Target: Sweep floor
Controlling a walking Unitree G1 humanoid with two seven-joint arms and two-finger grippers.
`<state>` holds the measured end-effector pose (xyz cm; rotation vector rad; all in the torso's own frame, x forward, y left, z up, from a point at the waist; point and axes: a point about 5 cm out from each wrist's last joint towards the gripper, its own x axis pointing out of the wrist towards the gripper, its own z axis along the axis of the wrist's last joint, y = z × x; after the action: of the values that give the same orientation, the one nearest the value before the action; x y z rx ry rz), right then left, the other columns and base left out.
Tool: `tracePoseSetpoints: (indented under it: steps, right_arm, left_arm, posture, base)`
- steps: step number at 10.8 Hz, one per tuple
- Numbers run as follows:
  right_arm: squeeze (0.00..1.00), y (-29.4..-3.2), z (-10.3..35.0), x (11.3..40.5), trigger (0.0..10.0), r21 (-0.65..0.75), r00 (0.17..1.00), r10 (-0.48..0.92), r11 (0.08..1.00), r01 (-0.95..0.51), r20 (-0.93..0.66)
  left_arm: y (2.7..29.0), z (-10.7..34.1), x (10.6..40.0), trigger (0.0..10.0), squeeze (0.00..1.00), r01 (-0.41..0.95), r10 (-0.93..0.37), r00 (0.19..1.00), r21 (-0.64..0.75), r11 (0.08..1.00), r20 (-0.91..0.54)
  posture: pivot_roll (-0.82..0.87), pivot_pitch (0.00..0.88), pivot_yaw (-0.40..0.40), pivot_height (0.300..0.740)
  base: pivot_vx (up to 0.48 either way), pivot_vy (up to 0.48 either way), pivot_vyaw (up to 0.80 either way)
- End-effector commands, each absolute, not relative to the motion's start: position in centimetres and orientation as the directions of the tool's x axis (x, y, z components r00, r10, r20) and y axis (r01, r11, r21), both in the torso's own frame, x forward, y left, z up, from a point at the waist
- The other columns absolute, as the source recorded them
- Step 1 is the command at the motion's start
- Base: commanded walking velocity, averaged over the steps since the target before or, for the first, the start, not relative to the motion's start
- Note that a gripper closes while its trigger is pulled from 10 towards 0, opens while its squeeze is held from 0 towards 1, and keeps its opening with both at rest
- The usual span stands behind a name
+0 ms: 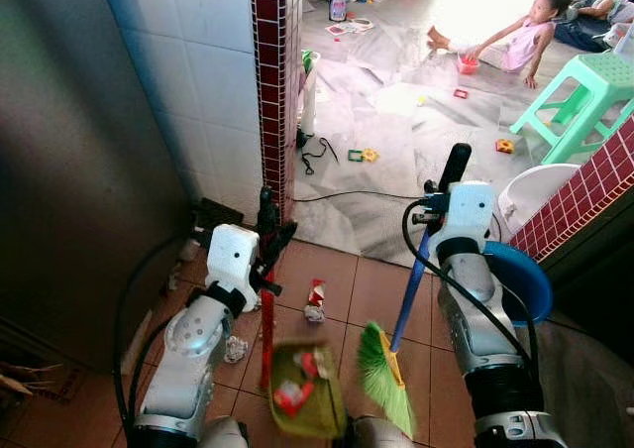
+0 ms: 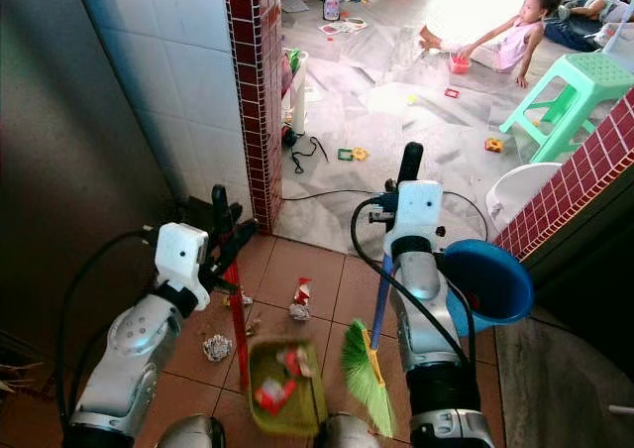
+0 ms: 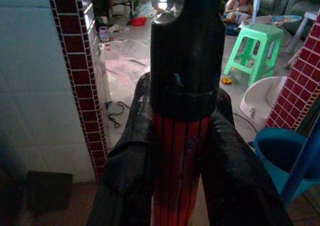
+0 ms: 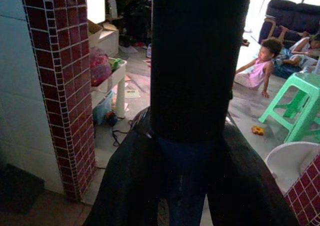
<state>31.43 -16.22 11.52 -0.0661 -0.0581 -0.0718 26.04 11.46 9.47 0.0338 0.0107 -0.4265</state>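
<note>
My left gripper is shut on the red handle of a green dustpan, which sits low in front of me with red and white scraps in it. In the left wrist view the red handle with its black cap stands between the fingers. My right gripper is shut on the blue handle of a broom. The broom's green bristles rest on the brown tiles beside the dustpan. A red wrapper and crumpled paper lie on the floor nearby.
A dark red tiled pillar and a white tiled wall stand ahead on the left. A blue basin is close to my right arm. Beyond it are a white basin, a green stool, a black cable, toys and a seated child.
</note>
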Motion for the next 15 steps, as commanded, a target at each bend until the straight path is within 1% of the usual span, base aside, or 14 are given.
tracePoseSetpoints:
  steps: [1, 7, 9, 10, 15]
  right_arm:
    - [0.00, -16.67, 11.95, 31.74, 10.0, -0.068, 0.994, -0.088, 0.993, 0.093, 0.071]
    - [0.00, -16.65, 11.93, 32.15, 10.0, -0.074, 0.994, -0.090, 0.993, 0.095, 0.065]
    - [0.00, -16.68, 11.87, 32.17, 10.0, -0.071, 0.994, -0.093, 0.993, 0.097, 0.063]
    - [0.00, -16.65, 11.86, 32.18, 10.0, -0.069, 0.994, -0.091, 0.993, 0.095, 0.063]
    - [0.00, -16.48, 11.88, 32.45, 10.0, -0.074, 0.995, -0.077, 0.994, 0.082, 0.062]
  left_arm:
    - [11.12, 10.64, 26.25, 10.0, 0.00, 0.429, -0.430, 0.903, 0.036, 0.903, 0.029]
    - [10.99, 10.86, 26.43, 10.0, 0.00, 0.437, -0.439, 0.898, 0.045, 0.898, 0.027]
    - [10.95, 10.91, 26.47, 10.0, 0.00, 0.442, -0.443, 0.896, 0.045, 0.896, 0.026]
    - [10.94, 10.93, 26.47, 10.0, 0.00, 0.444, -0.445, 0.895, 0.046, 0.895, 0.026]
    - [10.72, 11.00, 26.56, 10.0, 0.00, 0.447, -0.448, 0.893, 0.048, 0.893, 0.028]
  posture:
    - [0.01, 0.047, -0.040, 0.740]
    - [0.00, 0.043, -0.045, 0.740]
    - [0.00, 0.044, -0.044, 0.740]
    - [0.00, 0.044, -0.044, 0.740]
    - [0.01, 0.034, -0.051, 0.740]
  base:
    - [0.000, 0.000, 0.00]
    - [0.000, 0.000, -0.77]
    - [-0.244, 0.000, -0.80]
    - [-0.251, 0.000, -0.43]
    - [-0.283, 0.000, 0.00]
